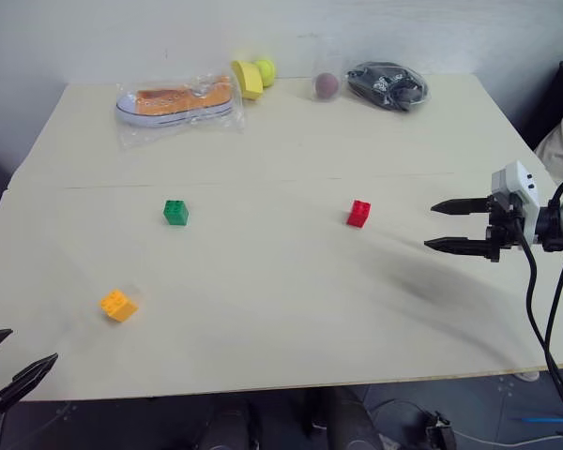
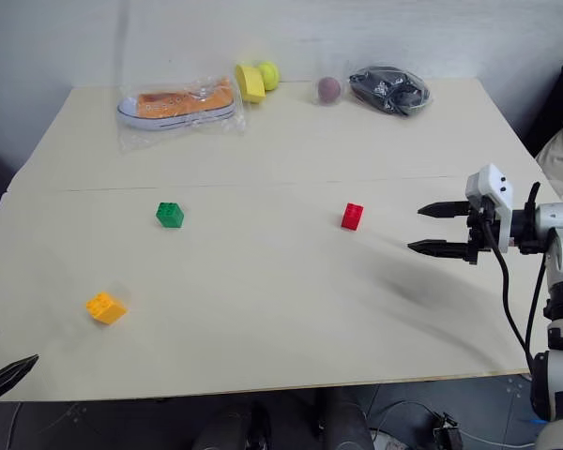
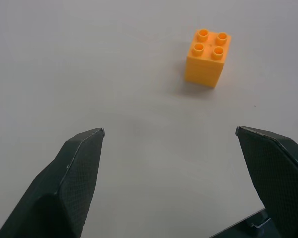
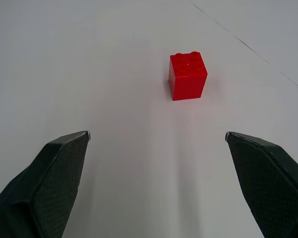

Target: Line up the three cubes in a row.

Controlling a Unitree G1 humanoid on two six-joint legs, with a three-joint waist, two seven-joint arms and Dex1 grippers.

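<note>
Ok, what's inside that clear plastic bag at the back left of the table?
The clear bag holds an orange shoe with a white sole, lying on its side. The wrinkled plastic glares over part of it, so finer details and anything beneath the shoe cannot be seen.

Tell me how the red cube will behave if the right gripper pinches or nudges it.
The red cube looks like rigid moulded plastic, so it probably won't deform. Its flat base suggests it slides rather than rolls; its glossy sides may slip a little. The open right gripper hovers short of it.
</note>
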